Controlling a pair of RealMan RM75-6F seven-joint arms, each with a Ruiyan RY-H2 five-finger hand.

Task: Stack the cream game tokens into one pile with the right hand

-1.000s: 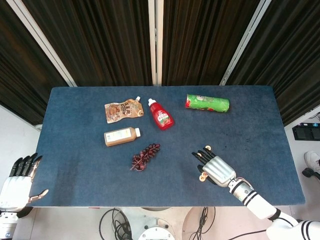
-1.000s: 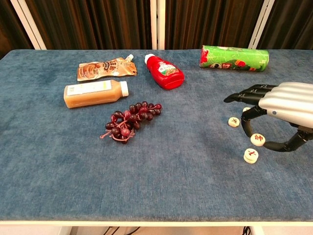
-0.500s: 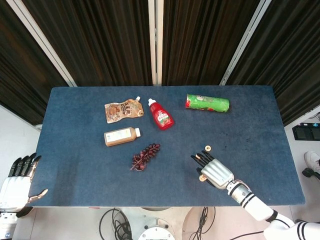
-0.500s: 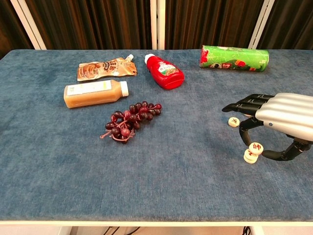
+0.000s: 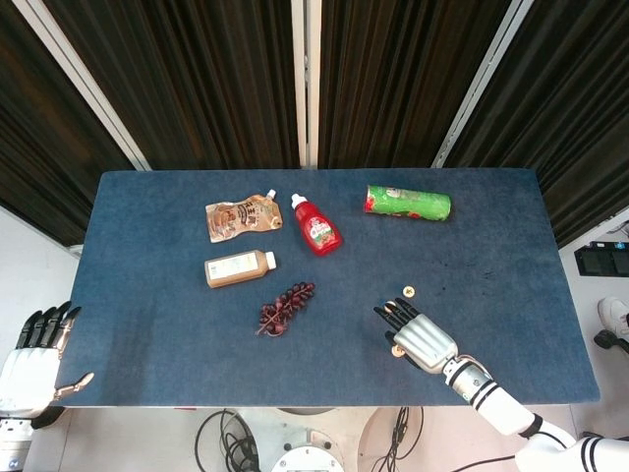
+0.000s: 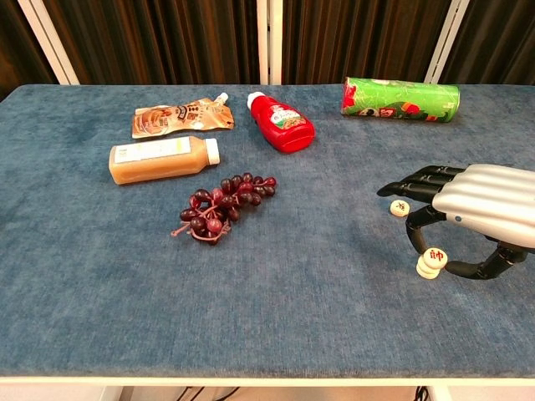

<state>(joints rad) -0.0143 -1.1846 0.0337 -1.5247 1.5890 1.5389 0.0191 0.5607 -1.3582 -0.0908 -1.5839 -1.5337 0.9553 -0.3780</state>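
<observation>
The cream token [image 6: 434, 256] between my right hand's [image 6: 476, 209] thumb and a curled finger is a small round disc with a red character on its face, sitting on top of two stacked cream tokens [image 6: 427, 270] near the table's [image 6: 276, 276] front right. A fourth token [image 6: 400, 208], cream with a dark mark, lies flat just beyond my fingers [image 6: 410, 185], apart from the stack. My left hand [image 5: 34, 359] hangs off the table's left edge, fingers spread and holding nothing.
</observation>
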